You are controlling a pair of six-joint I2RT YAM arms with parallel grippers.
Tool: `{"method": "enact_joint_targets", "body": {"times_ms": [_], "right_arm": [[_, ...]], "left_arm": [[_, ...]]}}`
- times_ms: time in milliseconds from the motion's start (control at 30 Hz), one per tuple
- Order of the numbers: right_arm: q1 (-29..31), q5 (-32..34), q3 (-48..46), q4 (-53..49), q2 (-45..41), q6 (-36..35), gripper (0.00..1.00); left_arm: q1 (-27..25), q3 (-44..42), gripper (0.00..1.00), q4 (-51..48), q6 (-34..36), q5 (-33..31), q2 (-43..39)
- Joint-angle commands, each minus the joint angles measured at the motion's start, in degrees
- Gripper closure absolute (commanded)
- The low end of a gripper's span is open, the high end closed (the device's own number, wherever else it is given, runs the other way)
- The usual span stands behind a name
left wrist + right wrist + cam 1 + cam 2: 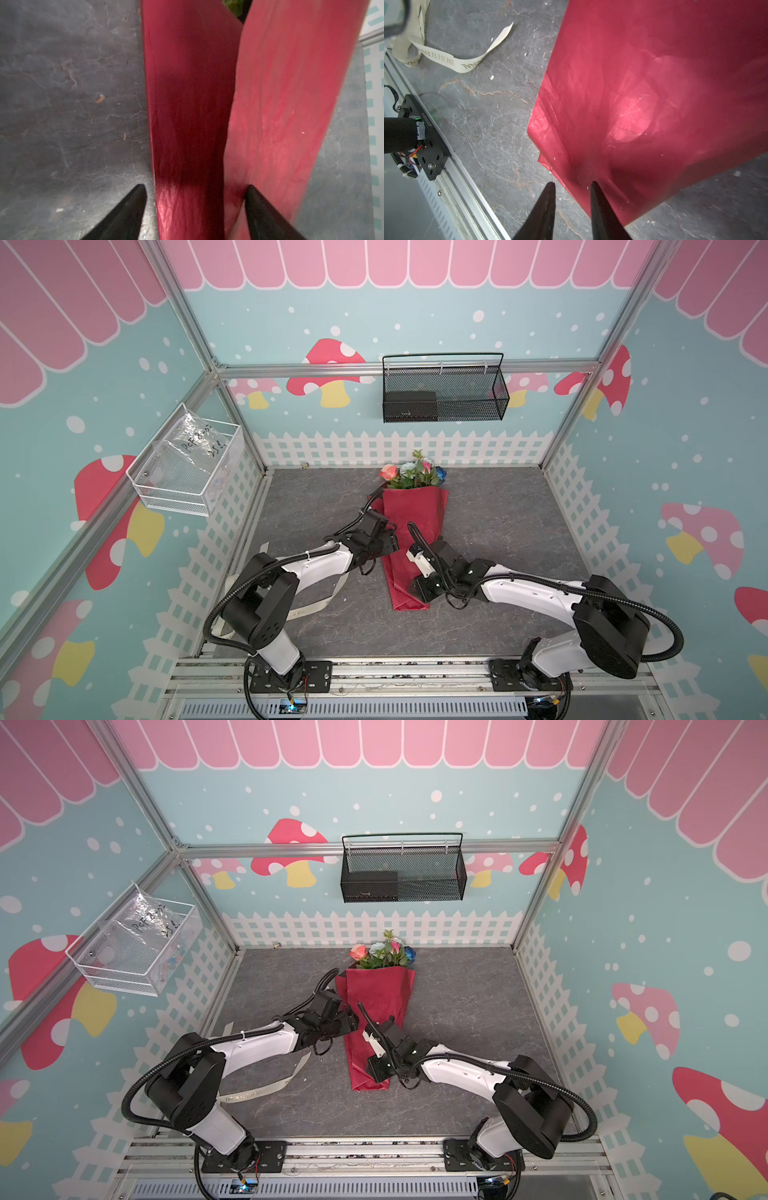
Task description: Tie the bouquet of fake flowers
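Observation:
The bouquet of fake flowers [411, 475] lies on the grey floor, heads toward the back wall, rolled in red wrapping paper [415, 522] [380, 994]. My left gripper [390, 538] [196, 187] is at the wrap's left edge, open. A raised fold of red paper [187, 124] runs between its fingers without being pinched. My right gripper [415, 593] [573, 182] hangs low over the wrap's narrow stem end. Its jaws stand a little apart, one finger over the paper's edge [571, 145] and one over the floor. The stems are hidden.
A cream lettered ribbon [266, 1092] [467, 62] lies loose on the floor under the left arm. A black mesh basket [442, 393] hangs on the back wall and a white wire basket [187, 468] on the left wall. The metal rail [374, 672] runs along the front.

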Motion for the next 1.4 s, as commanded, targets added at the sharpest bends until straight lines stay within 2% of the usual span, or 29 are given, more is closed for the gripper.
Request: {"method": "enact_joint_targets", "body": {"times_ms": [0, 67, 333, 600, 633, 833, 933, 1167, 1367], "right_arm": [[-1.15, 2.66, 1.22, -1.93, 0.55, -0.77, 0.68], [-1.81, 2.93, 1.44, -1.88, 0.73, -0.63, 0.68], [-4.47, 5.04, 2.54, -1.75, 0.8, -0.67, 0.68], [-12.56, 5.93, 2.27, 2.15, 0.0, 0.49, 0.68], [-13.64, 5.49, 2.35, 3.19, 0.01, 0.59, 0.68], [-17.8, 3.75, 5.47, 6.71, 1.74, 0.28, 0.71], [-19.35, 0.81, 7.15, 8.09, 3.53, 0.23, 0.73], [-19.77, -11.35, 6.79, 16.42, 9.14, 3.53, 0.75], [-20.44, -13.57, 8.68, 18.32, 15.91, 3.59, 0.76]], "left_arm": [[-0.56, 1.58, 0.42, -1.01, -0.52, 0.02, 1.78], [-1.02, 1.85, 0.49, -0.77, -0.52, 0.25, 1.73], [-1.64, 1.01, 0.51, 0.86, -2.43, 2.5, 0.78], [-1.69, 0.64, 0.54, 2.18, -3.41, 3.27, 1.04], [-1.71, 0.65, 0.56, 2.14, -3.6, 3.52, 1.32], [-1.71, -0.48, 0.85, 2.75, -4.5, 4.18, 1.93], [-1.72, -1.53, 0.99, 2.69, -4.8, 3.19, 1.65], [-1.71, -1.83, 1.0, 2.65, -4.42, 2.86, 4.03], [-1.69, -2.01, 1.0, 2.6, -3.52, 2.44, 5.92]]}}
